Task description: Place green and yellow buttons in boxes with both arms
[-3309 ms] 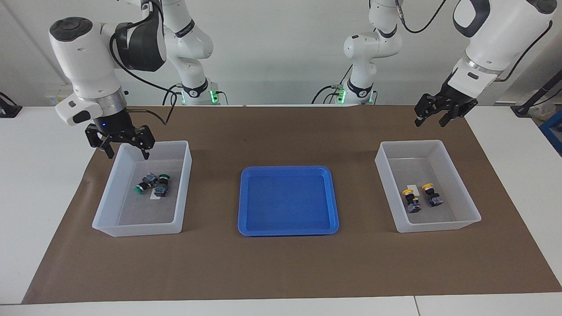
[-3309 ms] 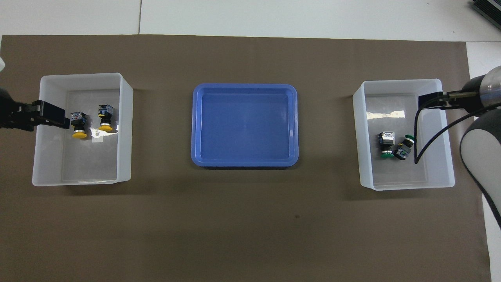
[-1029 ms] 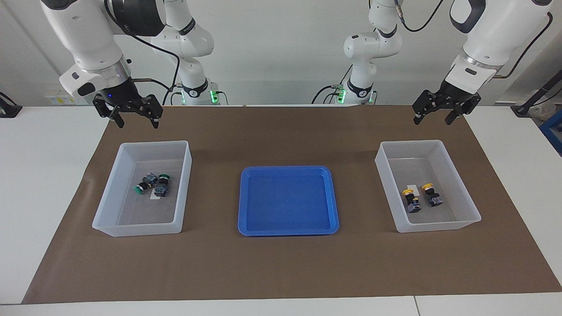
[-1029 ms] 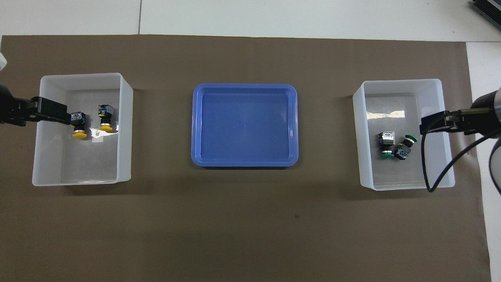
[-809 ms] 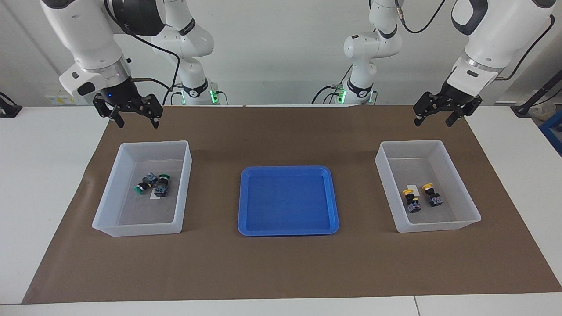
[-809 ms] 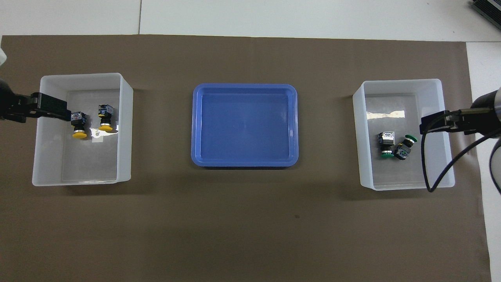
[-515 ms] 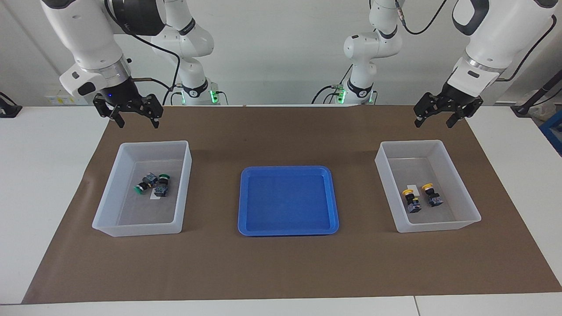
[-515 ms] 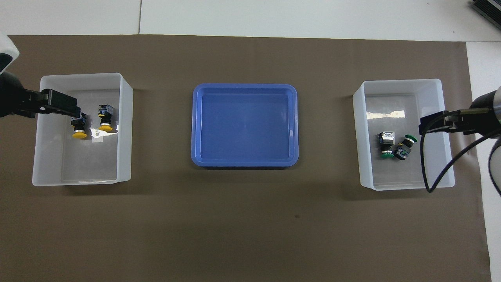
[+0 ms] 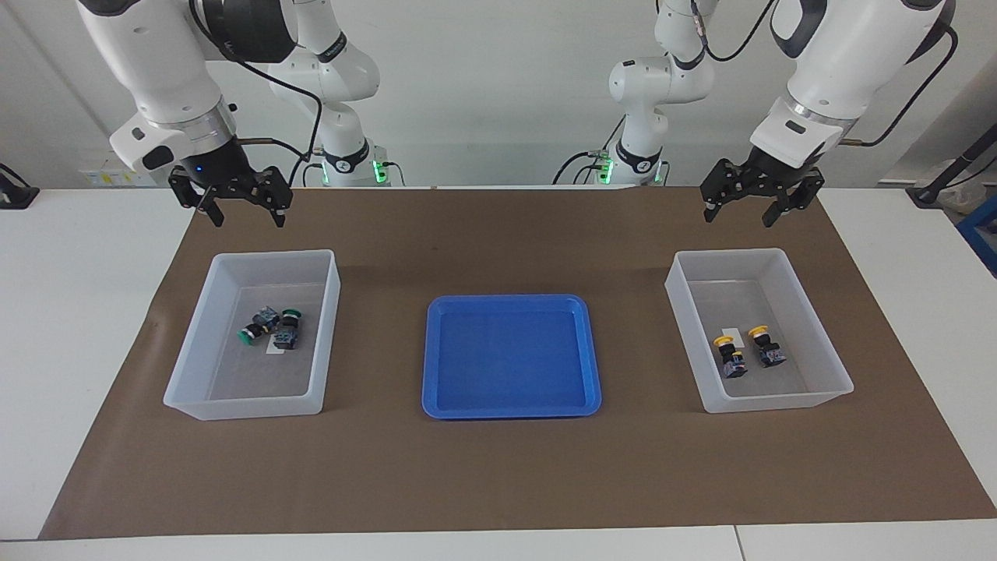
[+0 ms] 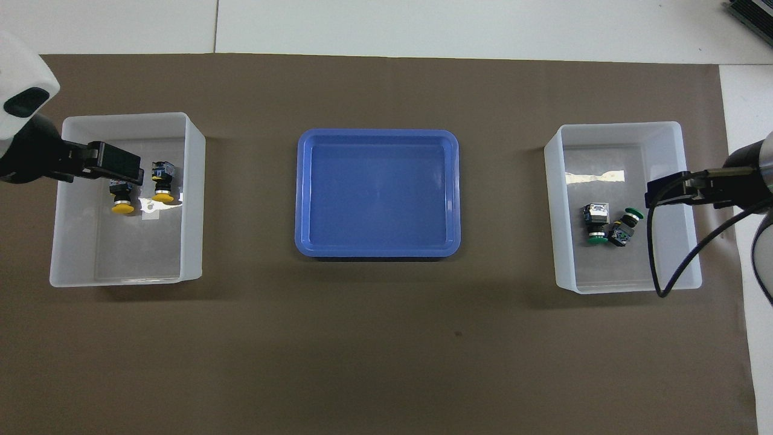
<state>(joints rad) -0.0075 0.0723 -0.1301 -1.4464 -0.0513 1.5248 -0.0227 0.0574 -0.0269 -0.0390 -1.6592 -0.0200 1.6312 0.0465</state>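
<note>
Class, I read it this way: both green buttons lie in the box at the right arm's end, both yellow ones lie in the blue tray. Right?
Not quite. The yellow buttons lie in the box at the left arm's end; the blue tray holds nothing, as the facing view shows. The green buttons part stands.

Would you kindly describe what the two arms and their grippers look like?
Both arms are glossy white, rounded segments with dark grey joint covers and black cables looped outside. The left gripper and right gripper are black, angular and two-fingered, each under a silver wrist ring.
</note>
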